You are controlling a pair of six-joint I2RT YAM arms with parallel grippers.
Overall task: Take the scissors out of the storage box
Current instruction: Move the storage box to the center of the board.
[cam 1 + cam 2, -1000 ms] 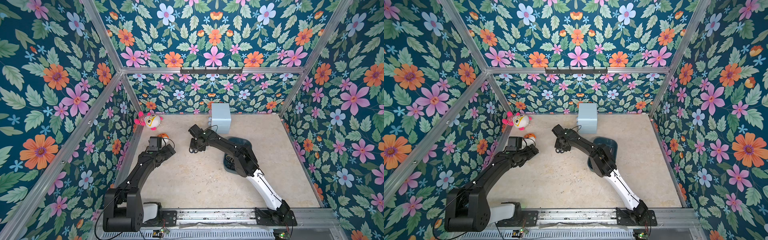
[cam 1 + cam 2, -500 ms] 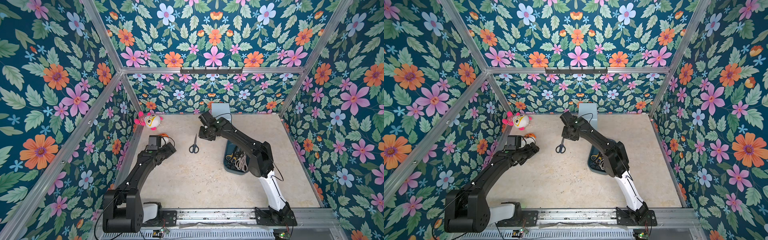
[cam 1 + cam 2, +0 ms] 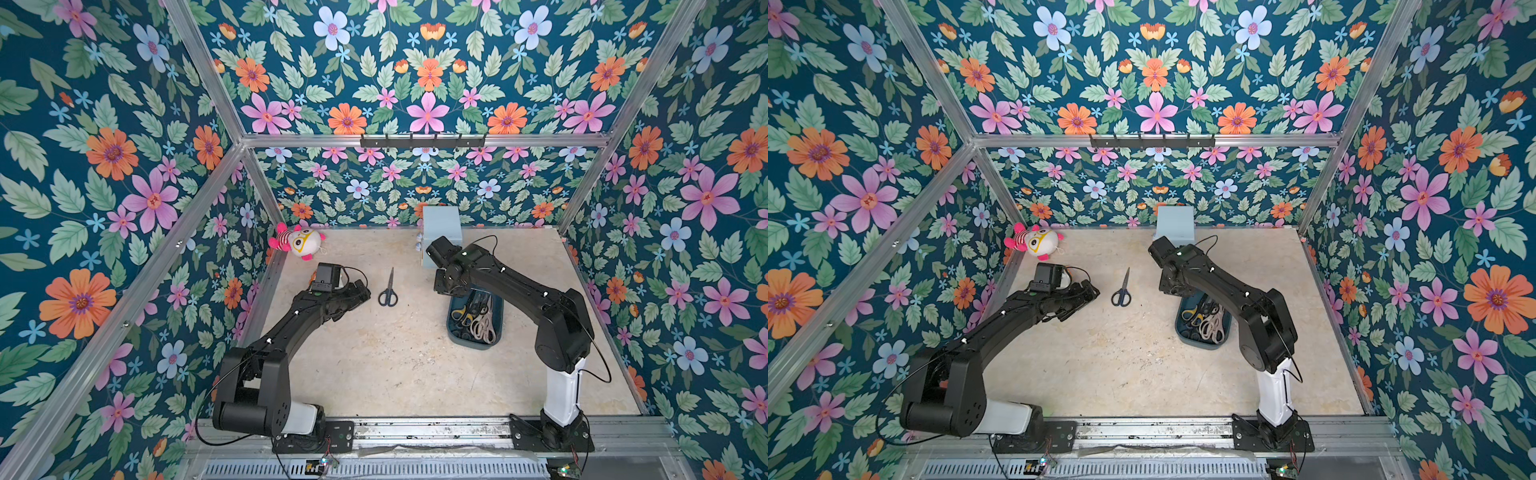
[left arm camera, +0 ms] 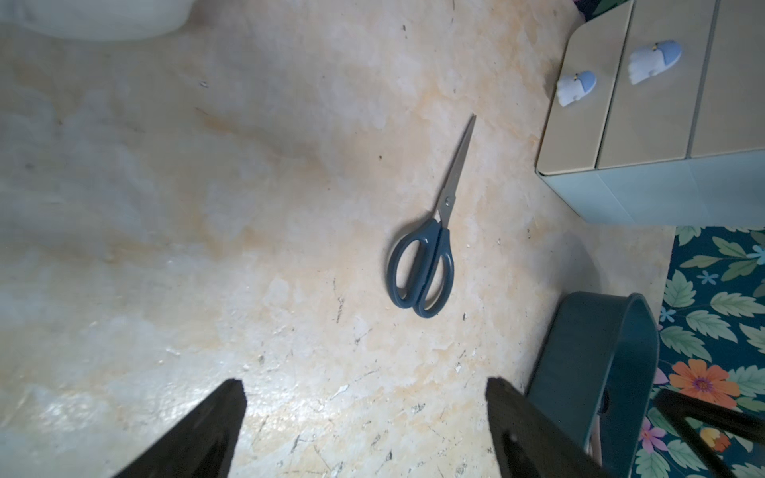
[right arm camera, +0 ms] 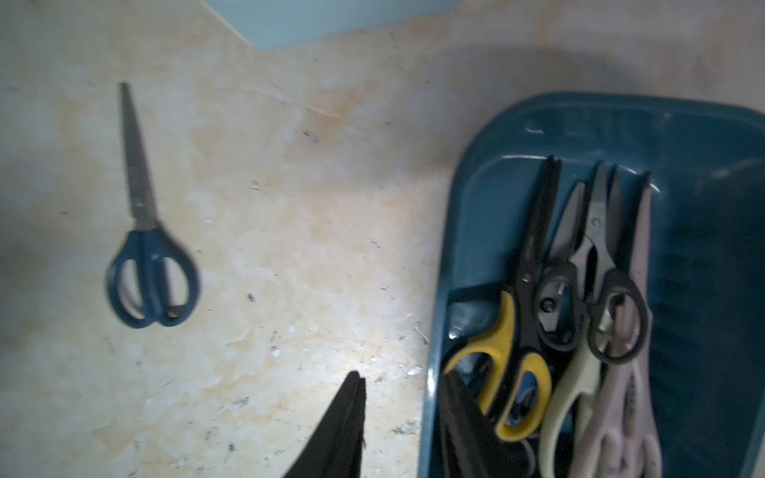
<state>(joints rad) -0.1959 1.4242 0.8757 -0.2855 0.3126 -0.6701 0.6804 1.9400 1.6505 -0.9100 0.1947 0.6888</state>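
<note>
Blue scissors (image 3: 388,291) lay on bench (image 3: 374,365), clear of box (image 3: 473,345); other pairs (image 3: 482,324) inside it. Right jaws slightly apart, empty, over box rim, likely positioned for next pick. Left jaws wide, empty.

Right fingers (image 5: 335,430) left blue scissors (image 3: 387,291), withdrew over storage box (image 3: 473,345).

One dark-blue-handled pair of scissors (image 3: 388,290) lies closed and flat on the counter (image 3: 395,374), tips pointing to the far side, apart from the dark teal storage box (image 3: 473,346), which holds the other scissors (image 3: 478,320): yellow-and-black, black, cream and pink.
</note>
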